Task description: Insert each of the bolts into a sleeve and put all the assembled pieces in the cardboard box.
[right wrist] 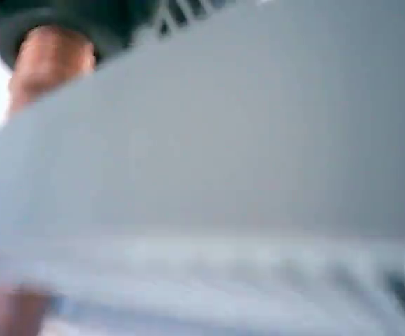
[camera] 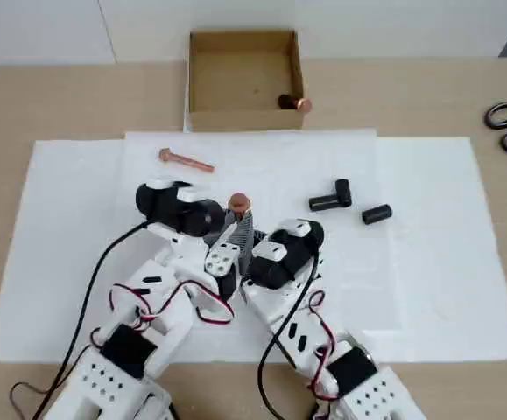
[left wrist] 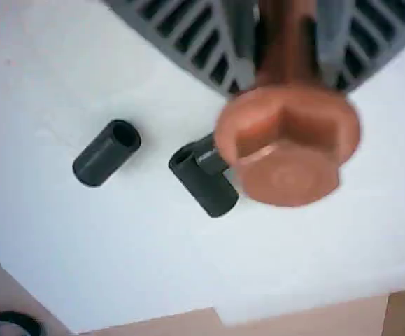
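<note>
Left gripper (left wrist: 286, 49) clamped on a copper bolt (left wrist: 286, 150): shank between the ribbed fingers (left wrist: 181, 28), hex head sticking out, over the white sheet (camera: 428, 289). Right gripper (camera: 248, 249) is crowded right up against it; can't tell whether it's open or closed. Further out, two black sleeves (camera: 330, 198) touch in an L, with a third sleeve (camera: 376, 213) just beside them. Loose bolt (camera: 186, 160) lies near the cardboard box (camera: 197, 83). One assembled piece (camera: 294, 103) sits in a box corner.
</note>
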You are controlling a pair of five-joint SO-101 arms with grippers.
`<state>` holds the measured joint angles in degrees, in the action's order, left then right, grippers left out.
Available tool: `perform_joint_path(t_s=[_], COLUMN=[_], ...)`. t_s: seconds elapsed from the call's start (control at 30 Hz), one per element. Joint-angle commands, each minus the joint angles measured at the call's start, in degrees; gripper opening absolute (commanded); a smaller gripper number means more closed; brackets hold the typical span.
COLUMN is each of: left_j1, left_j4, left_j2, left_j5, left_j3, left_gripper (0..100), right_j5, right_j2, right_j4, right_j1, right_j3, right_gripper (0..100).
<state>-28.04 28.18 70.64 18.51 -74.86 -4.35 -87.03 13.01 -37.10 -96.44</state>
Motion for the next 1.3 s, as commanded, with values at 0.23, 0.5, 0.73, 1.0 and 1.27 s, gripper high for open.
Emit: perform_joint_path(t_s=[0.23, 0.5, 0.73, 1.0, 1.27], left_j1=[0.53, 0.26, 0.18, 0.44, 0.53], left_j4=[3.87, 5.8, 6.95, 7.56, 24.18], left_j2=[0.53, 0.53, 0.53, 0.53, 0.53], left_j5=[0.18, 0.18, 0.26, 0.44, 0.44], left_j3=[2.24, 2.33, 2.33, 2.33, 16.04], left_gripper=[1, 1, 6, 18, 18], right_j5=[-0.53, -0.53, -0.53, -0.53, -0.53], right_j2=[-1.27, -1.27, -1.27, -1.27, -1.27], right_j4=[-0.13, -0.13, 0.04, 0.04, 0.04], right_j1=[0.75, 0.75, 0.75, 0.75, 0.84], right_j3=[0.79, 0.79, 0.62, 0.62, 0.53], right_gripper=[0.5, 0.5, 0.5, 0.5, 0.5])
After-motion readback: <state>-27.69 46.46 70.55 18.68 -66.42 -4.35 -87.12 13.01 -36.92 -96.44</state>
